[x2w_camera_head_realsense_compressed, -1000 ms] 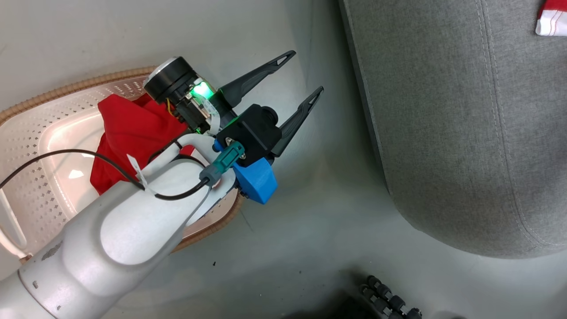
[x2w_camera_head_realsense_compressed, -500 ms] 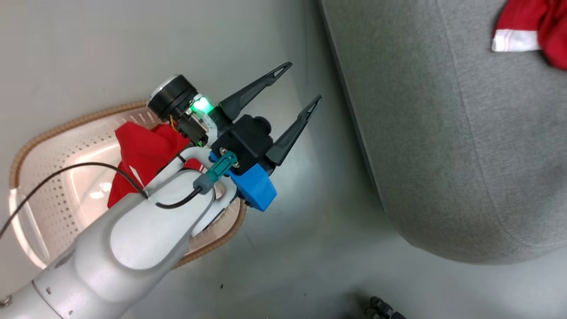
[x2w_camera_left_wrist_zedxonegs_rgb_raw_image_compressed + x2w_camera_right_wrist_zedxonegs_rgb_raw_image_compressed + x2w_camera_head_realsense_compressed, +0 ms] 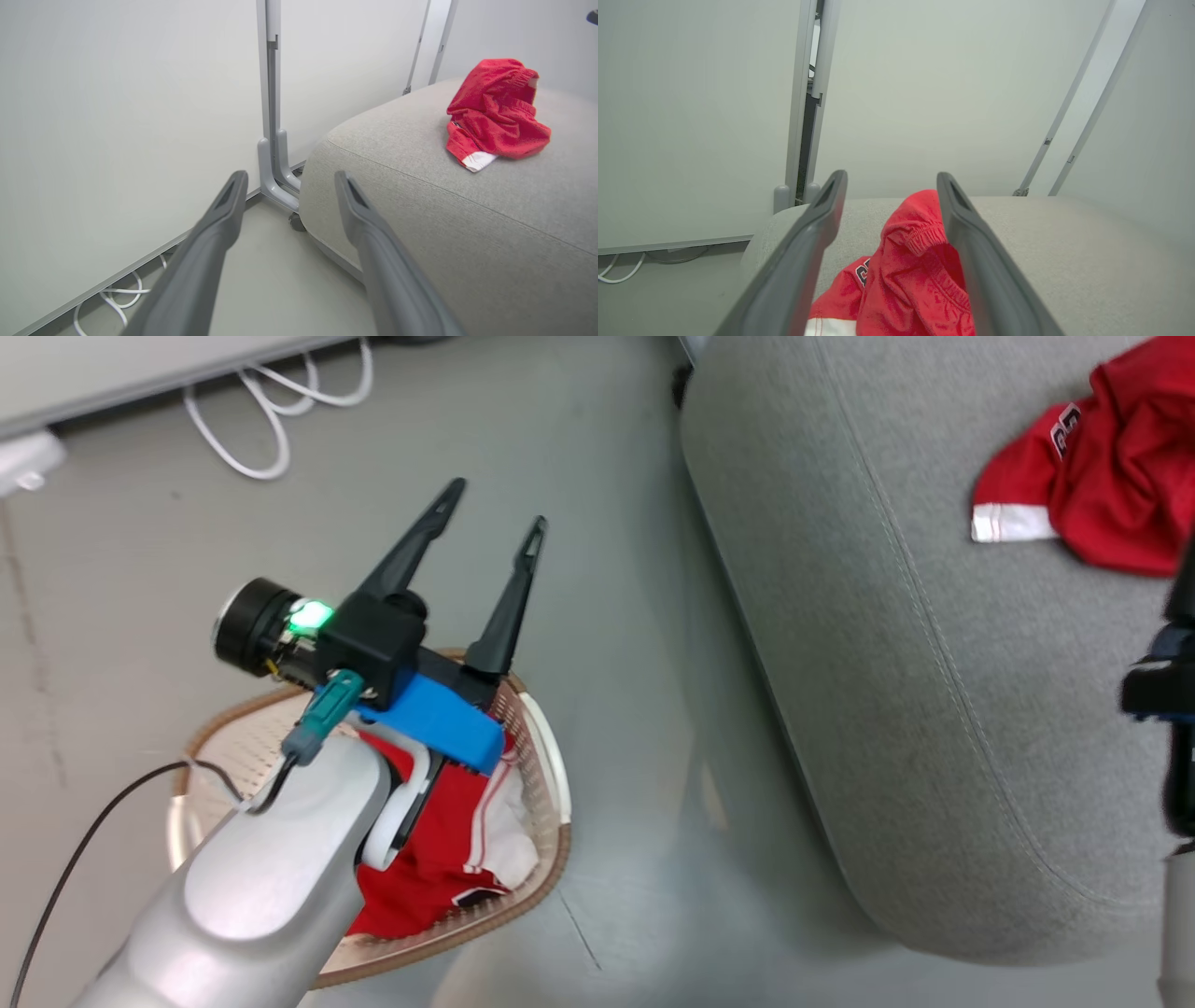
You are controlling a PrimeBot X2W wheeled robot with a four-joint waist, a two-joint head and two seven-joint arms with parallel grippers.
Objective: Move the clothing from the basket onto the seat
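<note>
Right gripper (image 3: 891, 176), jaws newly spread, has freed one garment (image 3: 915, 275), lying between them on the seat (image 3: 1064, 261). Left gripper (image 3: 498, 501): jaws wide, empty; second garment (image 3: 448, 859) lies behind them in the basket (image 3: 553, 821). Task half done.

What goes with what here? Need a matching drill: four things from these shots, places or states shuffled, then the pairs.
Things
1. red fabric garment with white striped trim
2. crumpled red fabric garment with a white cuff
3. left tool
4. white looped cable

Places or states
A. on the floor by the wall
B. lying on the large grey woven-fabric seat cushion
C. open, holding nothing
D. inside the cream perforated plastic basket with a brown rim

Pairs: 1-D, 2-B, 3-C, 4-A
</note>
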